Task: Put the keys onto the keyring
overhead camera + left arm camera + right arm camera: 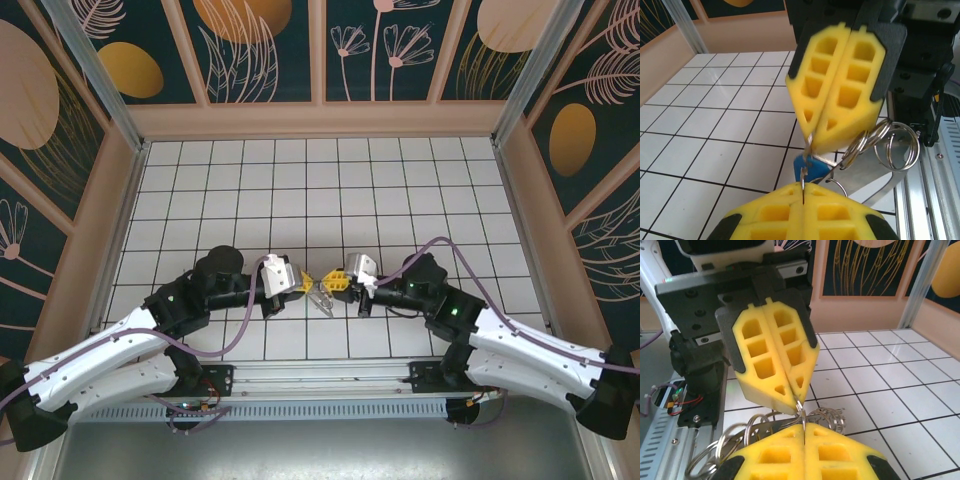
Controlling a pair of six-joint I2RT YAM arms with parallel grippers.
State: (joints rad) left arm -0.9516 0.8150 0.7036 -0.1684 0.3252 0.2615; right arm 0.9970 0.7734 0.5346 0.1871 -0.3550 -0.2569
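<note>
Looks mid-threading, with left gripper [802, 197] and right gripper [812, 142] pinched shut tip to tip on thin metal at the blue key [810, 167], beside the keyring [863, 142] coils; probably needs a fine slide along the keyring next.

The key [809, 167] has a smooth, faintly glossy blue plastic head. The keyring [897, 145] is bright polished metal wire. The pads [860, 80] of the right gripper [812, 142] are matt yellow moulded plastic. The white tiled tabletop [715, 115] is glossy
</note>
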